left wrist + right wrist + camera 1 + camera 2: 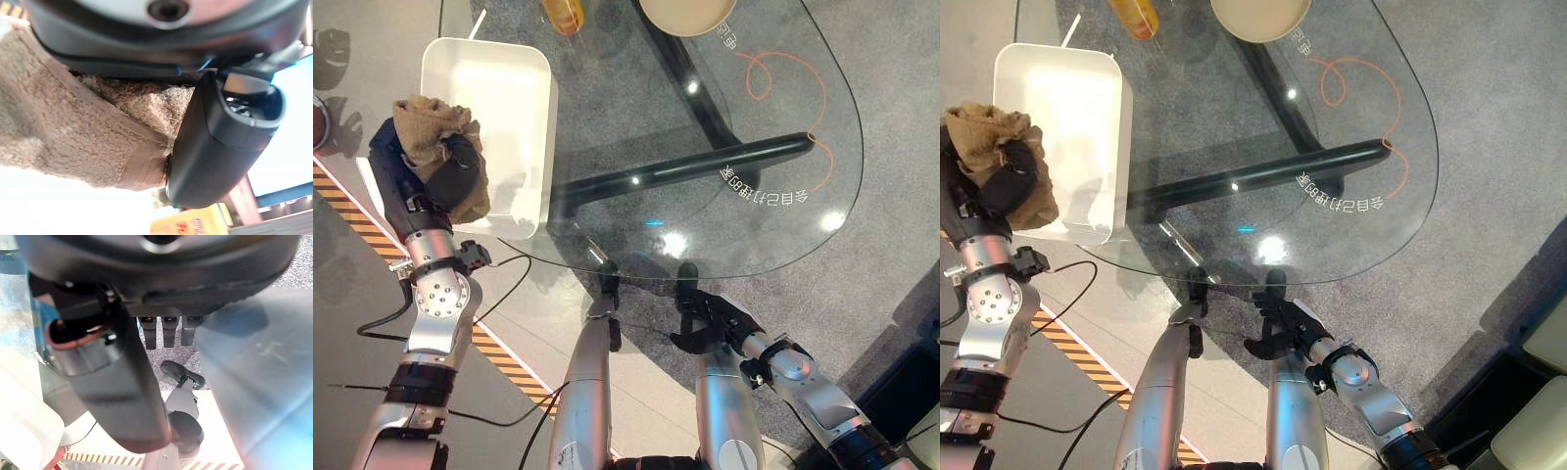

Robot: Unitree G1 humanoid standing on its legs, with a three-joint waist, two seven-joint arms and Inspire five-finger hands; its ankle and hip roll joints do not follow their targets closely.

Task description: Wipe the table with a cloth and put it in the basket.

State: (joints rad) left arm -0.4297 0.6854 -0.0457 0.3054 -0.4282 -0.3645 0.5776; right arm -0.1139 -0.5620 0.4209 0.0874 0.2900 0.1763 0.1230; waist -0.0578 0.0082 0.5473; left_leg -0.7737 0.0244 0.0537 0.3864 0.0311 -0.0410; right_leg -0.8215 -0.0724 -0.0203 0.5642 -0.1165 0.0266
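The left hand has its fingers curled around a bunched tan terry cloth, the thumb pressing the pile against the palm. The cloth sits in that grip as a crumpled wad, most of it bulging out between the thumb and fingers and a fold hanging loose below them. Just past the fingertips lies the white rectangular basket, standing on the corner of the glass bench; the hand and cloth hover over its near edge.

The cloth looks soft, light and limp, with a nubby surface that should not slip against the fingers. It will sag and unfold wherever it is not gripped, so the bunched middle is the sensible place to hold; a corner hold would let the rest trail and perhaps catch on the basket rim. On release it should fall in a heap rather than bounce.

The right hand hangs low beside the near bench edge, well apart from the cloth, its fingers loosely relaxed and holding nothing.

Farther off the fingers, a round beige bowl and an orange bottle stand at the bench's far side.
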